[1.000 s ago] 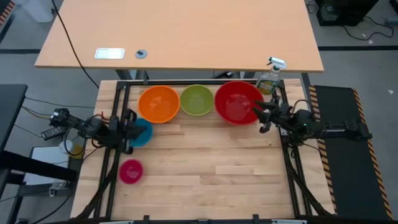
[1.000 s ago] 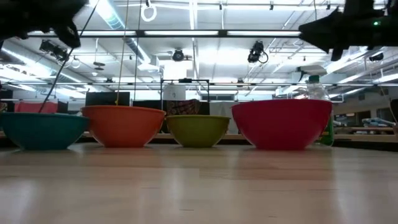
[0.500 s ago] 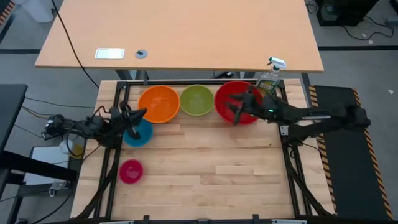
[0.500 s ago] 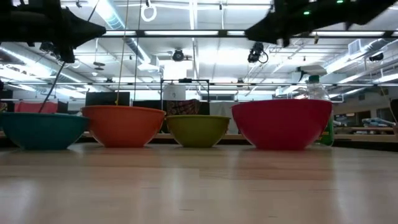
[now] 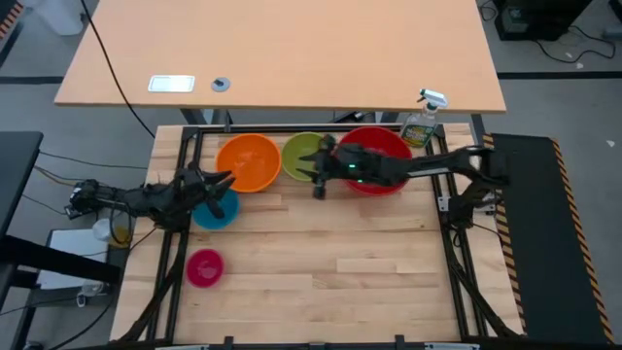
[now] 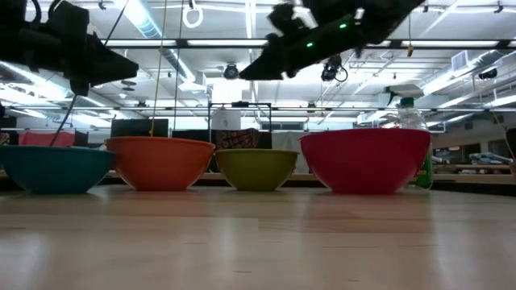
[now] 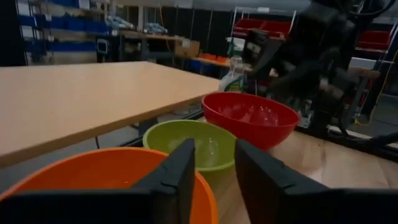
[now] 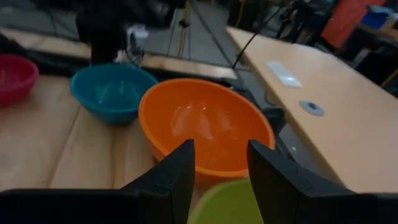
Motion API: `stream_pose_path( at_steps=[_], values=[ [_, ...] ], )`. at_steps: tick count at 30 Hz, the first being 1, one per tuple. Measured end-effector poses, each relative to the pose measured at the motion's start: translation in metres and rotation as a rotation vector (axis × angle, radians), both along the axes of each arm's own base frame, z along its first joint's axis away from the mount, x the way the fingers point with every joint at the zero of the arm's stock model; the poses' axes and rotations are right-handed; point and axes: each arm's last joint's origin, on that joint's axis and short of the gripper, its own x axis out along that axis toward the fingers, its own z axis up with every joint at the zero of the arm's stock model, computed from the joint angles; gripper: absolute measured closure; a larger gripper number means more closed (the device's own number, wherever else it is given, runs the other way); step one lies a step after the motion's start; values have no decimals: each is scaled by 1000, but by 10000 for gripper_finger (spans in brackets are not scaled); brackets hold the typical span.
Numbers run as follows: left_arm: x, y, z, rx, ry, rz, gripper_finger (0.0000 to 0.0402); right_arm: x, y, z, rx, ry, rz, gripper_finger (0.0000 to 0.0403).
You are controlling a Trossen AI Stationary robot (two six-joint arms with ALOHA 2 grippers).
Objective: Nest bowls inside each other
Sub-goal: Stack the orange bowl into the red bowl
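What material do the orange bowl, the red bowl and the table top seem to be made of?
The orange bowl looks like glossy plastic: smooth, one even colour, with bright highlights inside. The red bowl looks the same, its inside showing shiny reflections; glazed ceramic cannot be ruled out. The table top seems to be pale wood with a satin finish: plank seams and grain show.

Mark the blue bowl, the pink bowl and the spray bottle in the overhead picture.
blue bowl (image 5: 216, 210), high view, on its inner floor.
pink bowl (image 5: 204, 267), high view, at the centre of its inside.
spray bottle (image 5: 421, 126), high view, on its clear body below the trigger head.
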Motion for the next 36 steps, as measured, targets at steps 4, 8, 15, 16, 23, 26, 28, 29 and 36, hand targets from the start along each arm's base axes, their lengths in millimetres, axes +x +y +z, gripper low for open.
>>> stream_pose_path(
  at_steps=[4, 8, 15, 16, 23, 26, 28, 29, 36],
  values=[
    [-4, 1, 13, -39, 75, -1, 246, 32, -5, -9, -17, 63, 46, 249],
    [-5, 1, 23, -78, 112, 2, 238, 59, -10, -15, -68, 132, 76, 249],
    [6, -1, 19, -71, 203, 8, 237, 96, -8, -28, -177, 303, 139, 236],
    [8, -2, 18, -68, 215, 9, 237, 100, -7, -31, -194, 331, 143, 228],
    [14, -4, 14, -48, 279, -39, 237, 129, 2, -52, -362, 493, 137, 163],
    [14, -4, 14, -43, 283, -40, 237, 137, 7, -61, -431, 545, 154, 158],
    [14, -4, 14, -41, 286, -40, 237, 140, 9, -69, -459, 572, 167, 162],
    [14, -4, 14, -41, 286, -40, 237, 141, 10, -72, -471, 579, 165, 166],
    [14, -4, 14, -17, 297, -44, 237, 143, 9, -80, -473, 591, 153, 227]
  ],
)
